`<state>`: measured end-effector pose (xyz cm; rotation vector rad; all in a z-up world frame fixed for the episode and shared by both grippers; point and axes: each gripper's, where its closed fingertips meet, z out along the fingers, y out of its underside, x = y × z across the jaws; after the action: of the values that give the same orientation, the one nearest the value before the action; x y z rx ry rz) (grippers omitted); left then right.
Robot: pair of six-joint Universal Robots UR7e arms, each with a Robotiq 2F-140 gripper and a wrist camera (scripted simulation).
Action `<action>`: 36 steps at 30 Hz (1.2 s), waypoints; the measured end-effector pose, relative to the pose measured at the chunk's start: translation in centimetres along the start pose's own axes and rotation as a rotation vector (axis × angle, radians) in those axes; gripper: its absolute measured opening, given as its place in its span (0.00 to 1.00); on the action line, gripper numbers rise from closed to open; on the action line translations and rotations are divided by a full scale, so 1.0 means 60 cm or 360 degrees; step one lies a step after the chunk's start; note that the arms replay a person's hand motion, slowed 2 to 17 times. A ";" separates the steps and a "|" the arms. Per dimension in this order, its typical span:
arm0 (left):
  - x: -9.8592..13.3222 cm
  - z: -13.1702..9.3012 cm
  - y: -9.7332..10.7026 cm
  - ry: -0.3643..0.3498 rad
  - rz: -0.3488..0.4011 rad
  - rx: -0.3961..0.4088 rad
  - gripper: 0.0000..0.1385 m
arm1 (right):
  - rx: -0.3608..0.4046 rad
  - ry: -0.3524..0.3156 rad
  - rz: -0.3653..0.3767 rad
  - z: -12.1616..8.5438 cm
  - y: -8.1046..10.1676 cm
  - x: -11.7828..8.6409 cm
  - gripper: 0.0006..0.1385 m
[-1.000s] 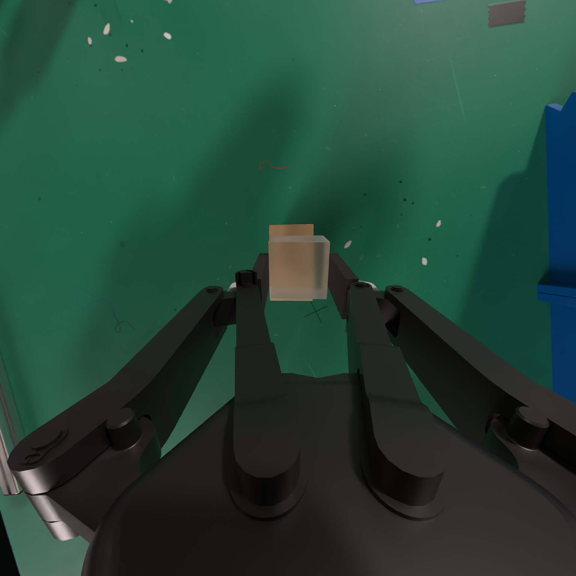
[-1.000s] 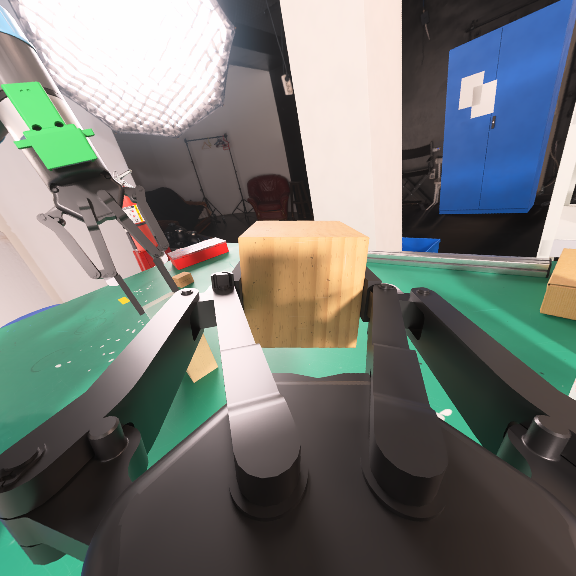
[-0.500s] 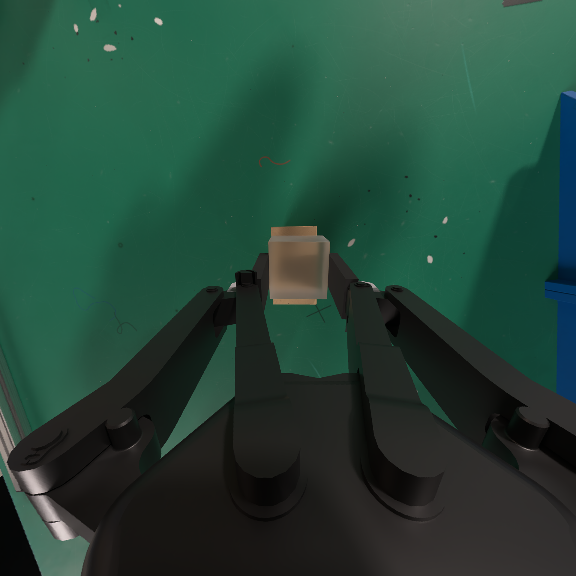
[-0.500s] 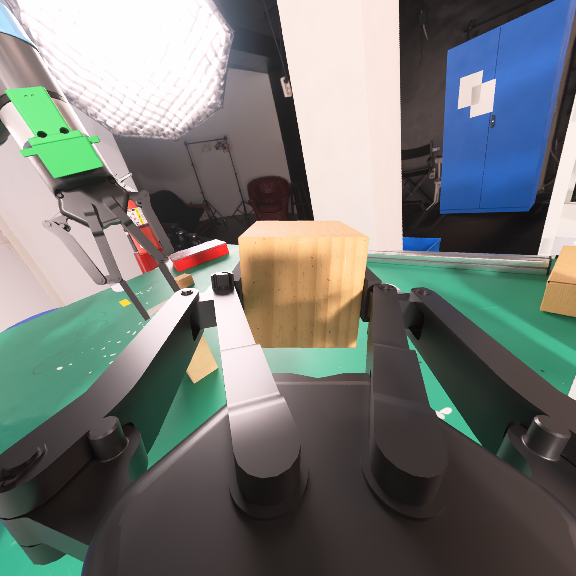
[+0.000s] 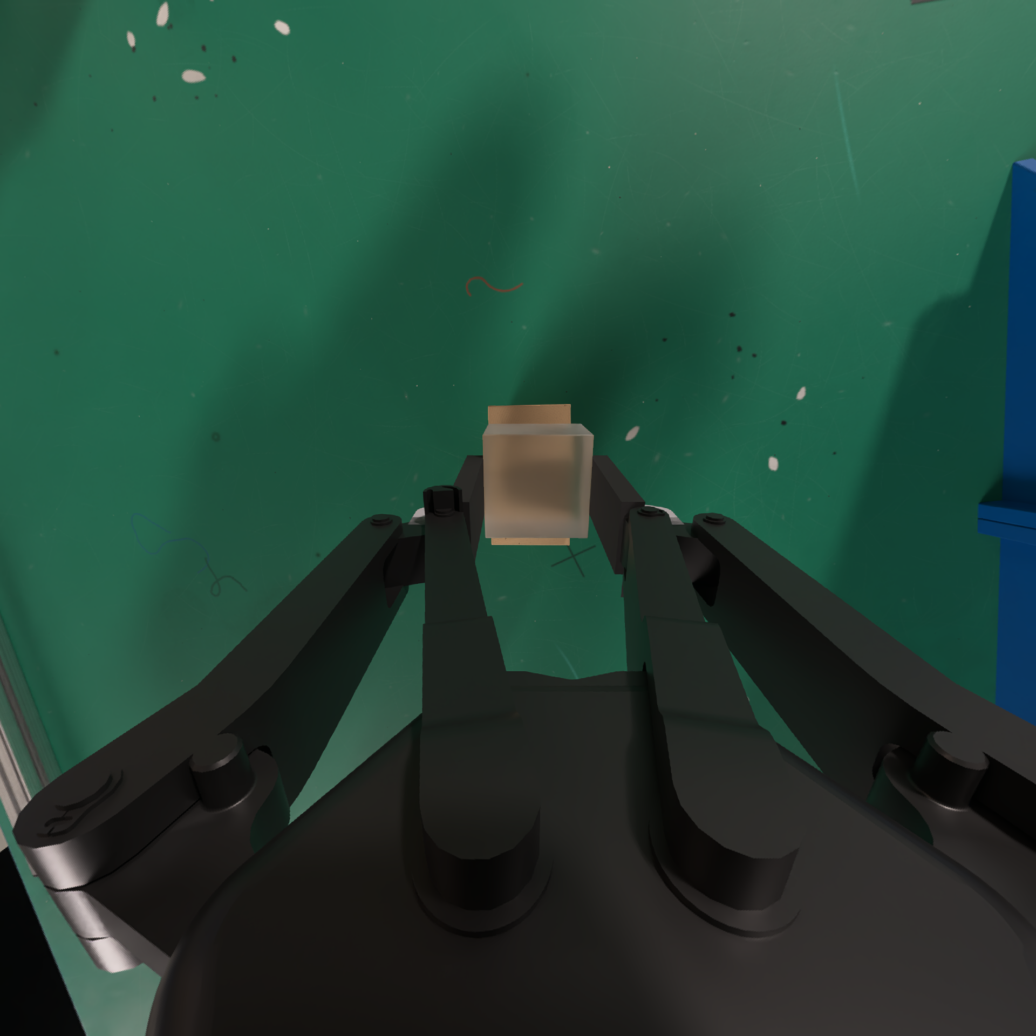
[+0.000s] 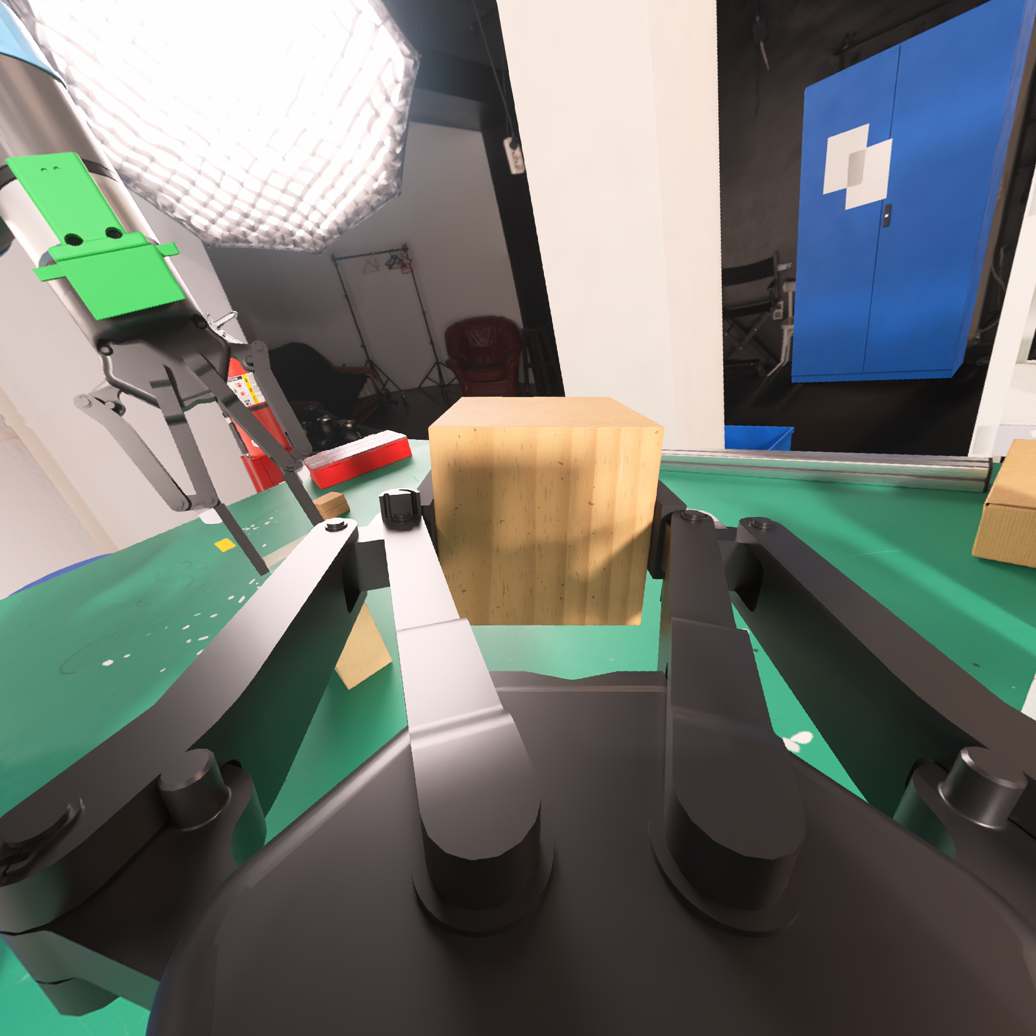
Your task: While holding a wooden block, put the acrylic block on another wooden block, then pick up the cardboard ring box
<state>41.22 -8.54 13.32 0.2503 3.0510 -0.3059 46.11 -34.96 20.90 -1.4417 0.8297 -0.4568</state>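
In the left wrist view my left gripper (image 5: 535,482) points down at the green mat (image 5: 336,280) and is shut on the translucent acrylic block (image 5: 537,488). A tan wooden block (image 5: 530,414) lies right under it, showing only as thin strips above and below the acrylic. Whether the two touch I cannot tell. My right gripper (image 6: 546,521) is shut on a large wooden cube (image 6: 544,510) above the mat. The left gripper also shows at the left of the right wrist view (image 6: 288,541). A small brown ring box (image 6: 332,503) sits behind it.
A pale wooden block (image 6: 364,650) shows partly behind my right gripper's left finger. A red flat box (image 6: 359,459) and a metal rail (image 6: 824,465) line the far edge. A bigger cardboard box (image 6: 1009,516) stands at the right. A blue bin (image 5: 1020,448) is right of the left gripper.
The left gripper has drifted over the mat with the acrylic block. The wooden block below now shows at both the top and bottom edges of the acrylic. The right gripper has not moved.
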 end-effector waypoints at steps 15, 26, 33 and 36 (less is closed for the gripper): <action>0.001 0.001 0.004 0.0006 -0.0017 -0.0022 0.36 | -0.0001 -0.0001 0.0001 0.001 0.000 0.001 0.54; 0.001 0.003 0.001 0.0012 -0.0024 -0.0025 0.36 | -0.0001 -0.0005 0.0001 0.002 0.000 0.001 0.54; 0.000 0.004 0.000 0.0005 -0.0020 -0.0038 0.36 | -0.0003 -0.0007 -0.0001 0.002 0.000 0.001 0.54; 0.000 0.004 -0.001 0.0003 -0.0020 -0.0045 0.36 | -0.0001 -0.0008 0.0000 0.002 -0.001 0.001 0.54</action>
<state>41.25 -8.64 13.08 0.2298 3.0574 -0.2629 46.20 -34.93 20.93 -1.4430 0.8259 -0.4528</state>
